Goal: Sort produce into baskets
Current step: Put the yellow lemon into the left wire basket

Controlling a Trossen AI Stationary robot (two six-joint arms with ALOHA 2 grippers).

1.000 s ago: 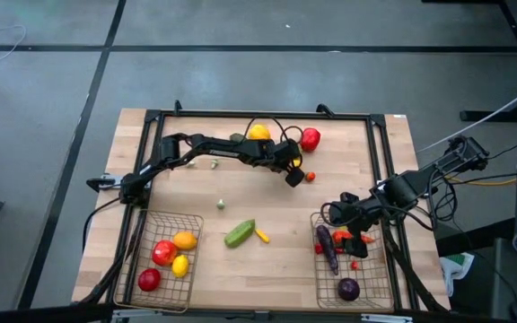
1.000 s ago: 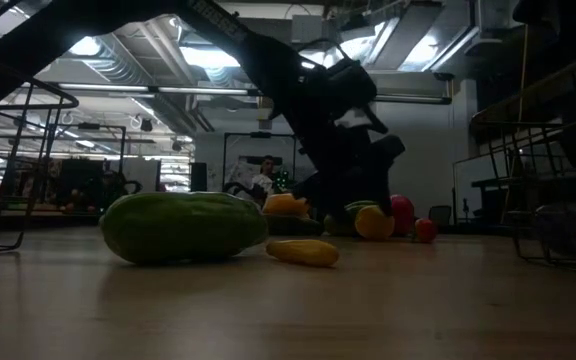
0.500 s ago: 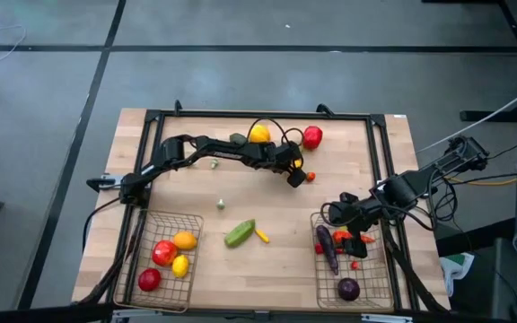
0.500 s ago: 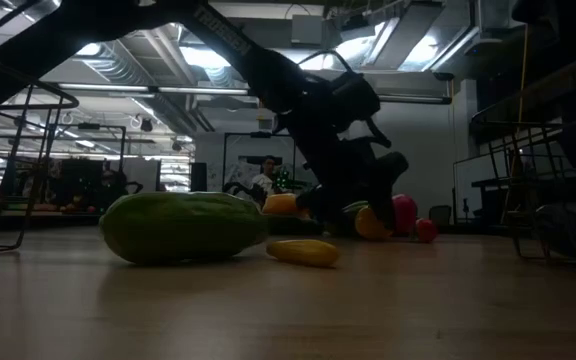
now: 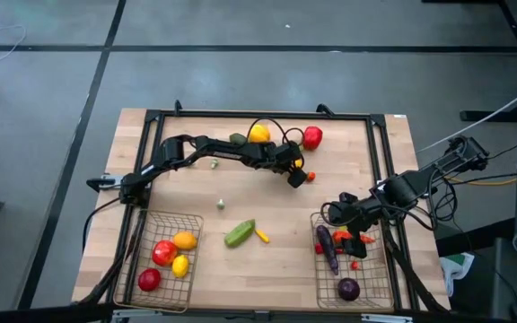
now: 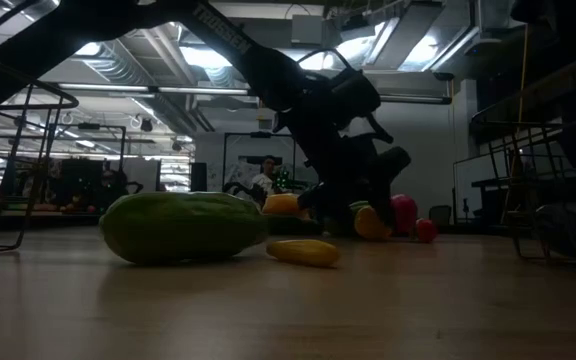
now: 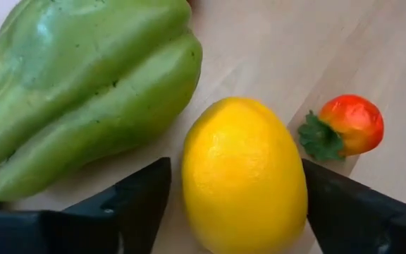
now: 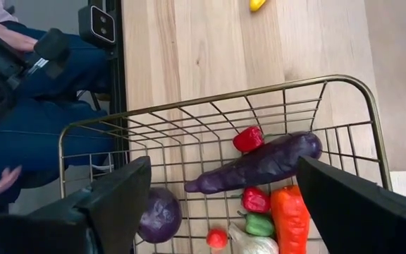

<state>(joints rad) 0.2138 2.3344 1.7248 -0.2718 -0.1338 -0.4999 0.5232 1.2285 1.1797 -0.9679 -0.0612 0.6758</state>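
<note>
Lemon (image 7: 244, 176) sits between left end effector (image 7: 235, 204) fingers — green pepper (image 7: 83, 85) beside it.

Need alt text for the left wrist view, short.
A yellow lemon lies on the wooden table between the left gripper's two dark fingers, which stand on either side of it without visibly touching. A green pepper lies beside the lemon, and a small strawberry sits on its other side.
</note>
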